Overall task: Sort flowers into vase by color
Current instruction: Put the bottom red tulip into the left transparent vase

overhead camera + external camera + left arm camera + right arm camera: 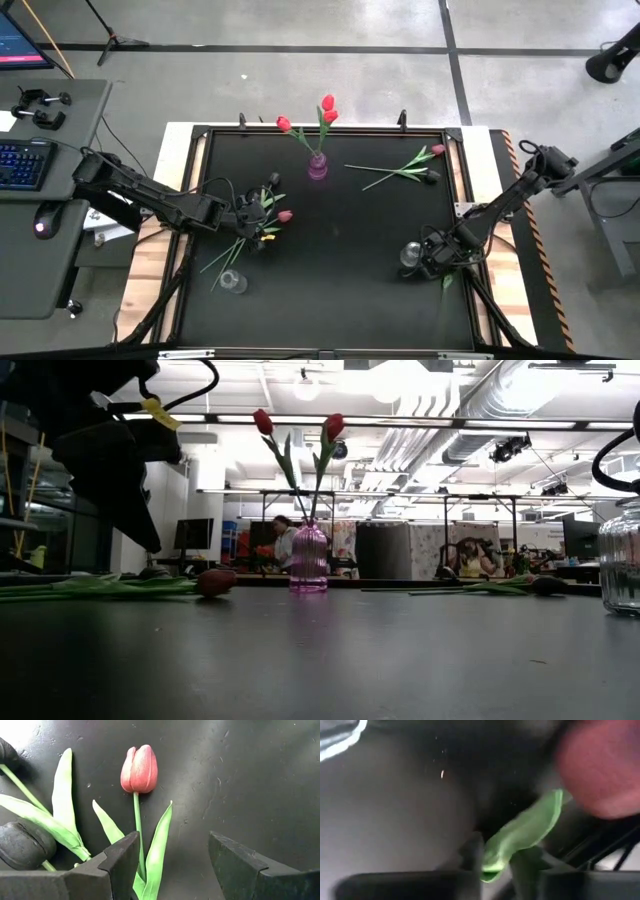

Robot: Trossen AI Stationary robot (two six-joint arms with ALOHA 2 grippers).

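Down at the near right of the black table [340,290], the right claw [496,865] is pinching a green leaf [522,835] of a flower. A blurry pink flower head [602,770] shows just past that leaf. A clear glass vase [411,254] stands right beside this claw. Another clear glass vase [232,282] stands at the near left of the table.

A little farther back on the left, the left claw [172,857] hangs low over a bunch of flowers [250,232] lying flat on the table. Its two fingers are spread wide apart and hold nothing. A red tulip [139,769] lies right in front of it, with its thin stem [137,827] running in beside one finger [117,865]. A dark, almost black flower head [25,845] lies next to that, touching a long leaf.

Farther back on the right, two more flowers [405,168] lie flat on the table, one pink and one dark.

At the far middle stands a small purple vase [318,167]. Three red tulips [310,120] stand up in it with their heads spread apart.
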